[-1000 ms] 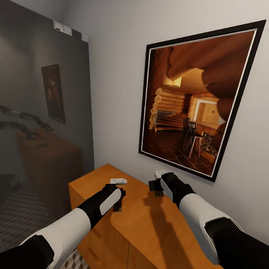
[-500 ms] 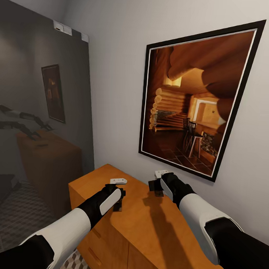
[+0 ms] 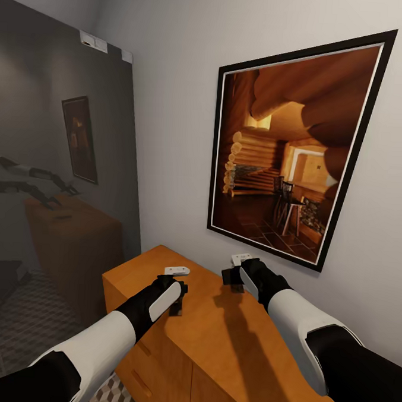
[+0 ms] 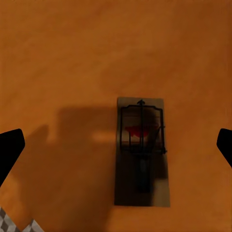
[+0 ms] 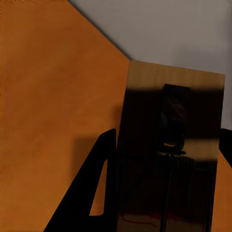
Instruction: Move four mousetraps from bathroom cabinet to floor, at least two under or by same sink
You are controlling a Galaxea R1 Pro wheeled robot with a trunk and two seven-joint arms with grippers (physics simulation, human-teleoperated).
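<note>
The orange-brown cabinet (image 3: 239, 346) stands against the wall, and both grippers hover over its flat top. One mousetrap (image 4: 141, 150), a brown board with wire and a red mark, lies flat on that top. My left gripper (image 3: 177, 299) hangs above it, open, its black fingers (image 4: 9, 150) far apart on either side and not touching it. My right gripper (image 3: 235, 280) is shut on a second mousetrap (image 5: 169, 145), held just above the cabinet's back edge near the wall, with a black finger (image 5: 92, 198) pressed against the board's side. The other mousetraps are out of view.
A large framed picture (image 3: 293, 147) hangs on the white wall right behind the cabinet. A tall dark mirror panel (image 3: 54, 174) fills the left side and reflects the arms. Cube-pattern floor tiles (image 3: 115, 395) show at the cabinet's foot, beside its drawer fronts (image 3: 155, 371).
</note>
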